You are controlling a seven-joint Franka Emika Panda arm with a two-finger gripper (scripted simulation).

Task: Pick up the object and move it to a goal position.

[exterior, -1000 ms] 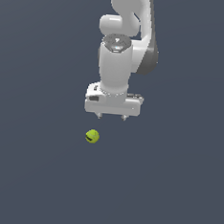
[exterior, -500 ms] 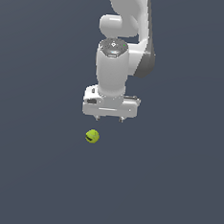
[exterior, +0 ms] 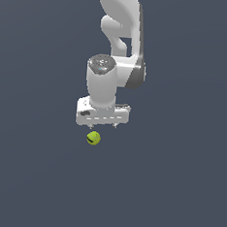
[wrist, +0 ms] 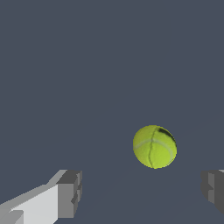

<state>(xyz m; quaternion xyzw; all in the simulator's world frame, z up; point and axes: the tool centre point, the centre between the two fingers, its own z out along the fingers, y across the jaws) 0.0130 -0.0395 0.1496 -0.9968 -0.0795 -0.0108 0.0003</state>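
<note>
**Ball position relative to the open gripper**

The ball (exterior: 93, 138) is small, round and yellow-green, with a short dark curved mark on its skin. It rests alone on a plain dark grey surface (exterior: 177, 189). In the exterior view it sits a little below the centre of the picture, at about 6 o'clock from the white gripper (exterior: 103, 125), shifted slightly toward the exterior view's left of the gripper's midline. A narrow strip of grey surface shows between the ball's top edge and the gripper body, so the two are near but not touching.

In the wrist view the ball (wrist: 155, 146) shows thin pale seams and the dark mark near its upper edge. It lies ahead of the two grey fingertips (wrist: 70, 192), closer to the one at the far side of the picture than to the other. It is beyond the line joining the tips, not between them.

The gripper (wrist: 140, 192) has its jaws set wide apart, the gap being nearly twice the ball's width, and they hold nothing.

The white arm (exterior: 122, 43) rises from the gripper toward 12 o'clock and leaves the exterior view at the top edge.

No container is visible. Nothing lies between the ball and the gripper.
</note>
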